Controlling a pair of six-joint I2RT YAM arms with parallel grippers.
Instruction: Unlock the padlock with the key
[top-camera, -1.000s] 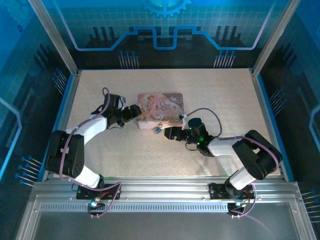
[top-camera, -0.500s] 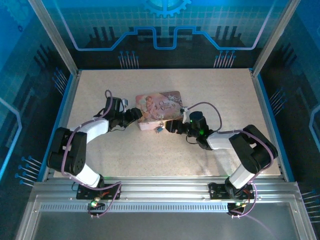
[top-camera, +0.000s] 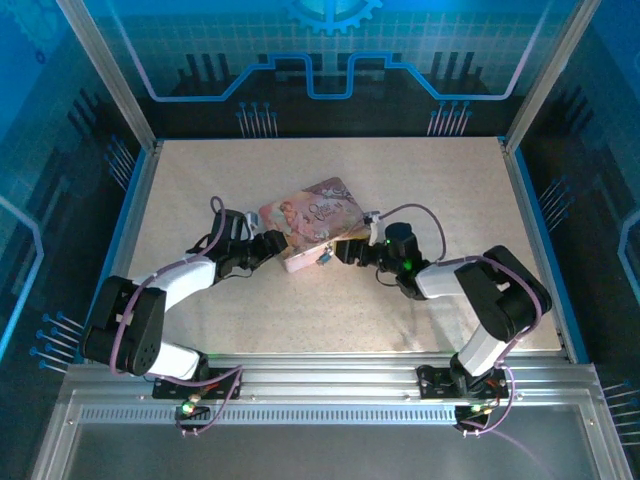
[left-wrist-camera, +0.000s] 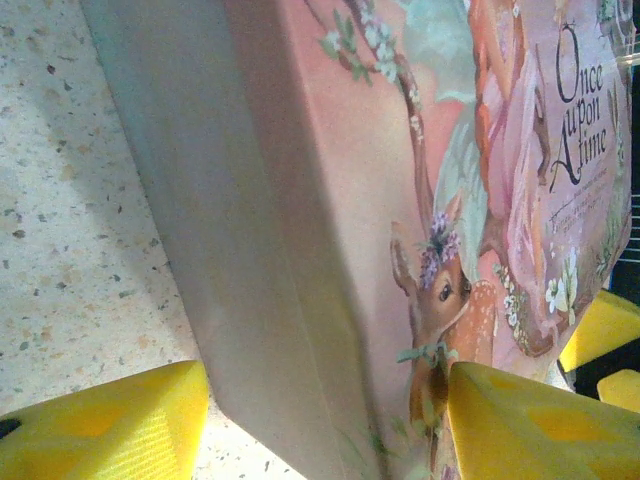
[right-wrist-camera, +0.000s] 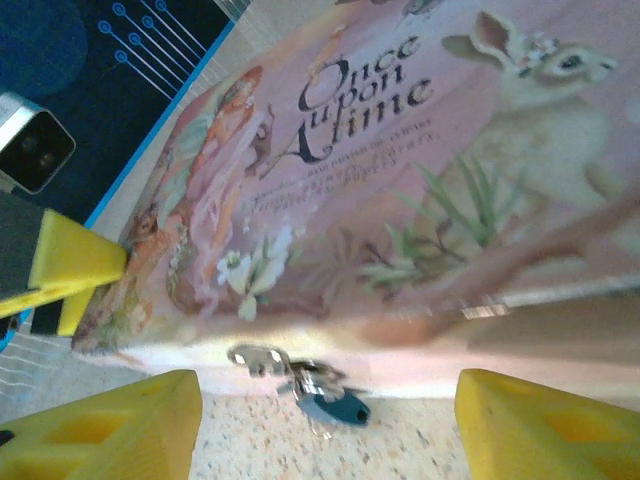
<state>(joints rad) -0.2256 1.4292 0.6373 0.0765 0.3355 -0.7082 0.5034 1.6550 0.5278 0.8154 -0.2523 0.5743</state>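
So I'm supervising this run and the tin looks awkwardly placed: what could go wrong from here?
1. The left hand pinches the pink tin near one corner, so the tin may twist or slip out.
2. The padlock dangles loose at the tin's front edge. The open right hand could knock it aside rather than catch it.

Lid of pink tin (right-wrist-camera: 330, 220): title in dark script, "Once upon A time", readable in both wrist views. Fine print lines beneath the title: too small to read.
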